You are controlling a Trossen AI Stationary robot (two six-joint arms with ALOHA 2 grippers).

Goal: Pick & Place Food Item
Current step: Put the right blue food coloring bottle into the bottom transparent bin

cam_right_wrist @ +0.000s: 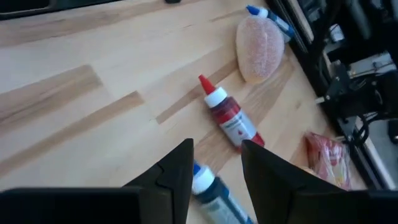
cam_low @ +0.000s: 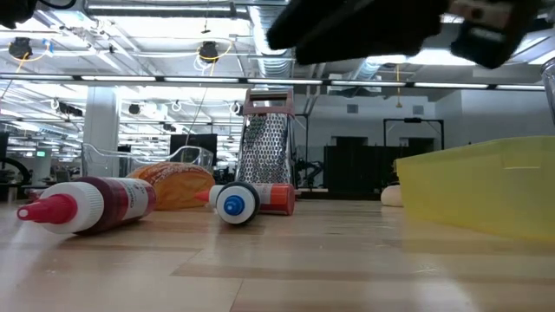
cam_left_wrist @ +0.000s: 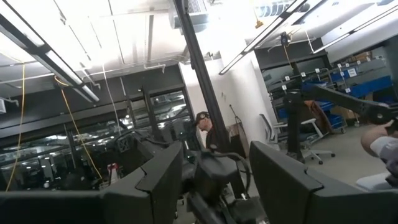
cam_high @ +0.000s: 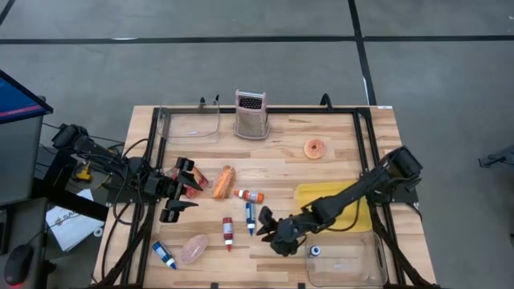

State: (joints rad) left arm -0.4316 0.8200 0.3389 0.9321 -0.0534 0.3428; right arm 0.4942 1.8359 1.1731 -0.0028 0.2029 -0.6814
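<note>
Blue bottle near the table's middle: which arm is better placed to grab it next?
Right. The right gripper hovers open just beside the blue bottle, which shows between its fingers in the right wrist view. The left gripper is farther off, past the bread.

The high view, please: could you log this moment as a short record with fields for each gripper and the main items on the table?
left gripper: open, at the table's left side, beside the bread roll, holding nothing
right gripper: open, low over the blue-capped bottle, not gripping it
red bottle: lying flat, left of the right gripper
pink food item: near the front edge
donut: right of the grater
yellow tray: under the right arm
</note>
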